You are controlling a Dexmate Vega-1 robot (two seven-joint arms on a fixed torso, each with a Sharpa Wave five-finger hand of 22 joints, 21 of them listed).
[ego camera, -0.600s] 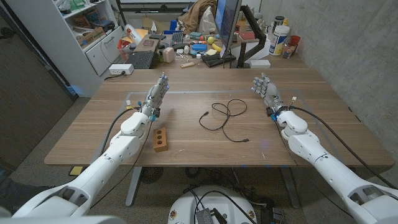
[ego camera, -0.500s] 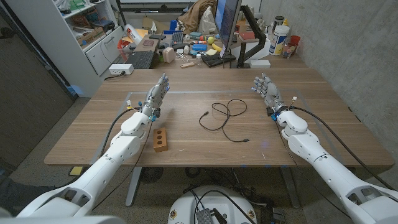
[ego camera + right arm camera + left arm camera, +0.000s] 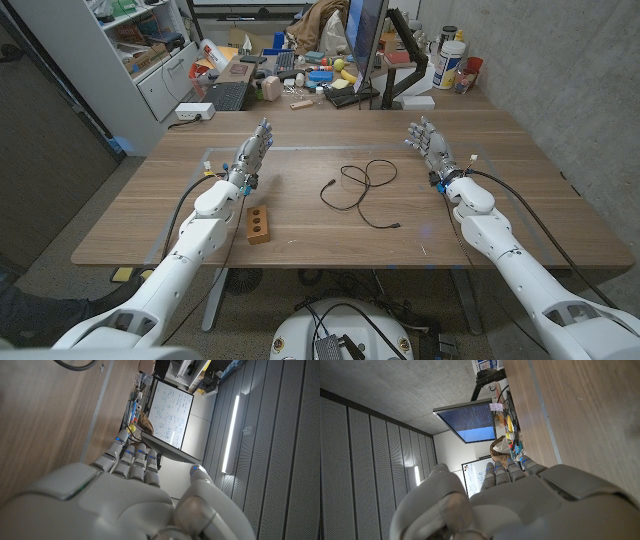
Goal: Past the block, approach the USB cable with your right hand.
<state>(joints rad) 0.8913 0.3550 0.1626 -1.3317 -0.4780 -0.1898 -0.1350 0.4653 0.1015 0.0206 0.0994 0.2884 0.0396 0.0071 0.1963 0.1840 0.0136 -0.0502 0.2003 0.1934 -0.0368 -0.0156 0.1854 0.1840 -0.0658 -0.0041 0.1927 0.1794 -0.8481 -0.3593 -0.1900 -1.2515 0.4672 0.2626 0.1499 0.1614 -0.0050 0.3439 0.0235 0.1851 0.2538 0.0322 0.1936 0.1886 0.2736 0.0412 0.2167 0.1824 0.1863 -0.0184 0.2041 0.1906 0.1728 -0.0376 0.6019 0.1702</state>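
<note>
Two hands on record, neither holding anything.

- Right hand (image 3: 428, 143): yours, at the table's right side, well apart from the cable. Fingers straight, slightly spread, nothing in them. Seen along its palm in the right wrist view (image 3: 135, 495), w/ fingers lined up side by side.
- Left hand (image 3: 252, 155): stood on the table's left side, fingers extended and apart, nothing gripped. Left wrist view (image 3: 505, 500) showed the same.
- USB cable (image 3: 358, 185): black, lay in loose loops near the table's middle, between the two hands; one plug end trailed toward the near edge.
- Block (image 3: 259, 224): small wooden piece w/ three holes, on the left side near the front edge, just beside the left forearm, well apart from the cable.
- Table (image 3: 500, 215): wood; cluttered desk w/ monitor stood behind it.

Step, by my reading: approach not yet begun; you were at the start pose. Next move prob. called for swinging the right hand inward and down toward the loops, fingers kept apart. The block sat on the far side of the cable from your right hand, so it shouldn't have obstructed.
</note>
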